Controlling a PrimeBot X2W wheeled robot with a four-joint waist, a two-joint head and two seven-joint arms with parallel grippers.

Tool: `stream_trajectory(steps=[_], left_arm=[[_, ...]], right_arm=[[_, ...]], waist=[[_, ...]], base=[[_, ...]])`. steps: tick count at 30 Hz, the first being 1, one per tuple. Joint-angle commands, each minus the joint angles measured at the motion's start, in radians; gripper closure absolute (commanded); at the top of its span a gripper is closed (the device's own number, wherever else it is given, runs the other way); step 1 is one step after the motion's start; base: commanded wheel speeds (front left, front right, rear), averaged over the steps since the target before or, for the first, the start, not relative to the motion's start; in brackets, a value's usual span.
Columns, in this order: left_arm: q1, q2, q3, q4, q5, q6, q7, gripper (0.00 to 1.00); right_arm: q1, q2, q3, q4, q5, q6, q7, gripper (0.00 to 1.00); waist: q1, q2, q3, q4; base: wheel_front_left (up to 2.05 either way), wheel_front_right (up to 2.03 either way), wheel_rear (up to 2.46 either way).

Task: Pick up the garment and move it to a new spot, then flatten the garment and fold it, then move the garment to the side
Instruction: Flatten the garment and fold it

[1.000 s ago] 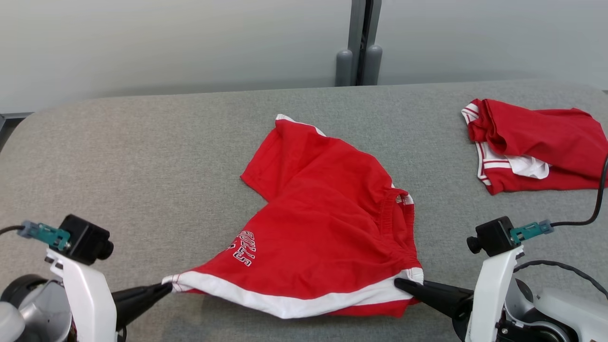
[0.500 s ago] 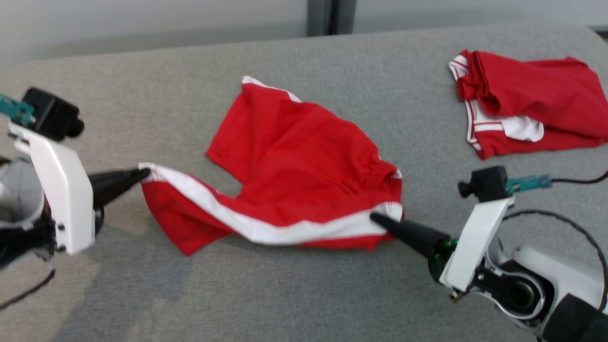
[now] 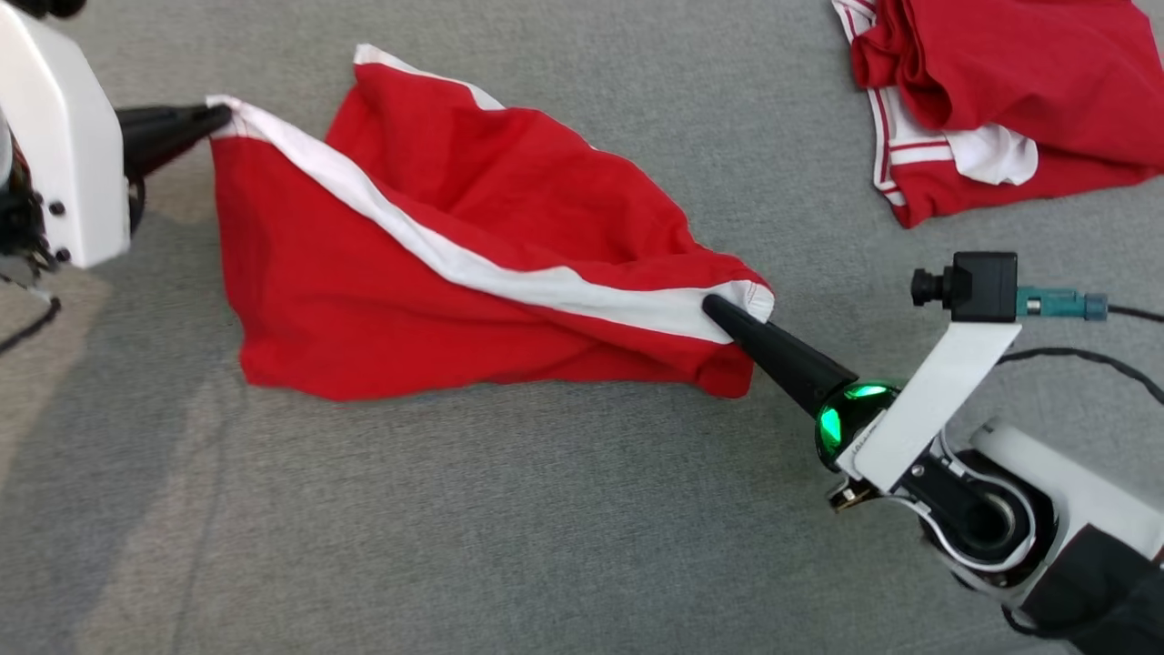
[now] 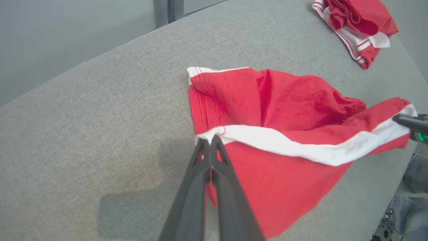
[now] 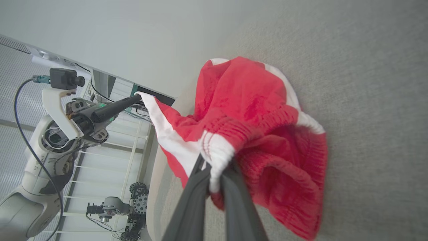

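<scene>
Red shorts (image 3: 436, 227) with a white band (image 3: 473, 268) hang stretched between my two grippers above the grey table (image 3: 455, 528). At the upper left my left gripper (image 3: 218, 114) is shut on one corner of the band. The right gripper (image 3: 718, 309) is shut on the other corner at centre right. The far leg still rests on the table. In the left wrist view the shorts (image 4: 284, 110) spread right from the shut fingers (image 4: 209, 147). The right wrist view has bunched waistband (image 5: 217, 150) pinched between the right gripper's fingers (image 5: 234, 194), with the left gripper (image 5: 137, 97) beyond.
A second red and white garment (image 3: 1000, 100) lies crumpled at the table's upper right, also seen as the second garment (image 4: 357, 26) in the left wrist view. A black cable (image 3: 1091, 359) runs by the right arm. The table's near side lies open in front of the shorts.
Both grippers have moved the shorts' white-banded edge away, the left one much farther. The red cloth now hangs below the band. The head camera has tilted down.
</scene>
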Motion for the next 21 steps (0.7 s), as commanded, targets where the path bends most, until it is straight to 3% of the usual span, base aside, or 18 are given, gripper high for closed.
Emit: stream_trajectory(steps=[1,12,21], left_arm=[[-0.031,-0.004,0.007,0.024,0.019,-0.008,0.006,1.00],[-0.135,-0.055,0.014,0.188,0.064,-0.040,0.027,1.00],[-0.169,-0.088,0.004,0.302,0.102,-0.059,-0.003,1.00]], right_arm=[[0.024,0.003,-0.013,-0.020,0.006,0.001,-0.021,1.00],[0.083,0.040,-0.091,-0.069,-0.008,0.001,-0.086,1.00],[0.079,0.106,-0.106,-0.035,-0.032,0.001,-0.069,1.00]], waist=[[0.0000,0.0000,0.025,-0.024],[0.0000,0.0000,0.087,-0.091],[0.0000,0.0000,0.119,-0.140]], base=[[0.00,0.00,0.00],[0.00,0.00,0.00],[0.00,0.00,0.00]])
